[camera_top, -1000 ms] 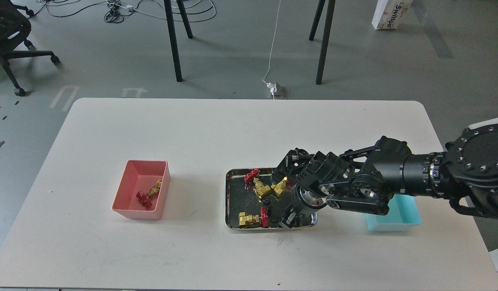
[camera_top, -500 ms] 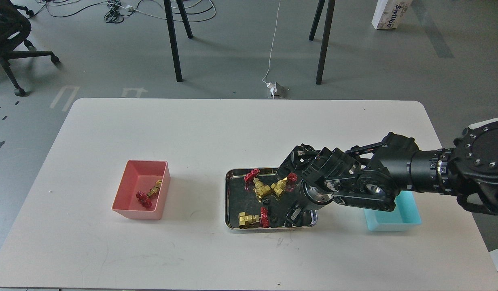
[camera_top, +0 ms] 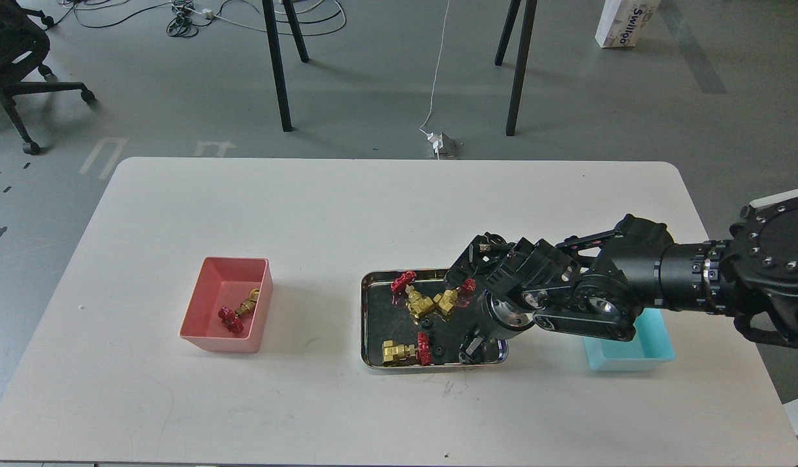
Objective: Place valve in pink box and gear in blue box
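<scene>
A steel tray [camera_top: 367,324] in the table's middle holds three brass valves with red handwheels [camera_top: 419,303] [camera_top: 449,299] [camera_top: 405,351] and tiny black gears [camera_top: 439,352]. Another valve [camera_top: 238,312] lies in the pink box [camera_top: 204,292] at the left. The blue box [camera_top: 651,344] stands at the right, partly hidden by my right arm. My right gripper [camera_top: 470,347] points down into the tray's front right corner. Its dark fingers cannot be told apart, and I cannot see whether it holds anything. My left gripper is out of view.
The white table [camera_top: 347,207] has rounded corners. Beyond its far edge are black table legs [camera_top: 279,65], cables and a power adapter [camera_top: 443,144] on the floor. An office chair [camera_top: 10,58] stands at the far left.
My right arm has drawn back a little to the right. The gripper has shifted right and slightly up within the tray's front right corner. The valves have not moved.
</scene>
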`<state>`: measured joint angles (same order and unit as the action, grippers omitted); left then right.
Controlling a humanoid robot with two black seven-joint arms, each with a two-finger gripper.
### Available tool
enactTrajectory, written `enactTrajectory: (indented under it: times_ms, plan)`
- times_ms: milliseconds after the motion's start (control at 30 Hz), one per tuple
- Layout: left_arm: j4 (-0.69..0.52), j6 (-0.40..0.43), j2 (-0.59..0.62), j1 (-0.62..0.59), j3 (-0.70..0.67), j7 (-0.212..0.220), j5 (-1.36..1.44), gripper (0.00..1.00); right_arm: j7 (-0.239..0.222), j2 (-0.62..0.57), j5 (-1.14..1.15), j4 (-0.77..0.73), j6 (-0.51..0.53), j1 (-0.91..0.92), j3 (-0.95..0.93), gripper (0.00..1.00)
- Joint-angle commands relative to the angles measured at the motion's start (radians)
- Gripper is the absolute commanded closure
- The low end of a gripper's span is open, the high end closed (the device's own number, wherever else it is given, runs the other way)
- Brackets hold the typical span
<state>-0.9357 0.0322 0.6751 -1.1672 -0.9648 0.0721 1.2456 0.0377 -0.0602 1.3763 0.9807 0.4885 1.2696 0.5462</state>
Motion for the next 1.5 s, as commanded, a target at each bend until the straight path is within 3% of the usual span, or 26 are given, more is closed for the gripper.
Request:
enactTrajectory:
  times_ms: [0,200,400,600,800,900,1000,1300,1367,1467]
  plan:
    - [0.0,0.0,0.0,0.0,0.0,0.0,0.0,0.07,-0.007,0.0,-0.005,0.001,0.0,0.011,-0.002,0.94]
    - [0.0,0.0,0.0,0.0,0.0,0.0,0.0,0.07,-0.015,-0.051,-0.048,0.044,0.0,0.083,-0.074,0.97]
    - [0.0,0.002,0.001,0.004,0.001,0.0,0.002,0.07,-0.015,-0.369,-0.118,0.209,0.0,0.183,-0.131,0.96]
    - [0.0,0.0,0.001,0.007,0.001,-0.003,0.002,0.07,-0.016,-0.714,-0.094,0.374,0.0,0.134,-0.118,0.96]
    - [0.002,0.0,0.001,0.007,0.0,-0.009,-0.008,0.07,-0.015,-0.823,-0.033,0.395,0.0,0.036,-0.137,0.94]
    - [0.006,0.001,0.003,0.004,0.0,-0.009,-0.014,0.07,-0.015,-0.823,-0.031,0.392,0.0,0.025,-0.155,0.82]
    - [0.006,0.0,0.003,0.003,0.0,-0.009,-0.014,0.07,-0.015,-0.816,-0.033,0.385,0.0,0.019,-0.172,0.34]
    - [0.006,0.001,0.004,0.004,0.001,-0.008,-0.014,0.07,-0.015,-0.787,-0.057,0.369,0.0,0.001,-0.227,0.22]
    - [0.006,0.005,0.003,0.003,0.001,-0.006,-0.014,0.07,-0.013,-0.79,-0.107,0.362,0.0,0.001,-0.326,0.2]
    - [0.006,0.014,-0.003,0.001,0.001,0.001,-0.015,0.07,-0.016,-0.784,-0.389,0.281,-0.022,-0.004,-0.541,0.19]
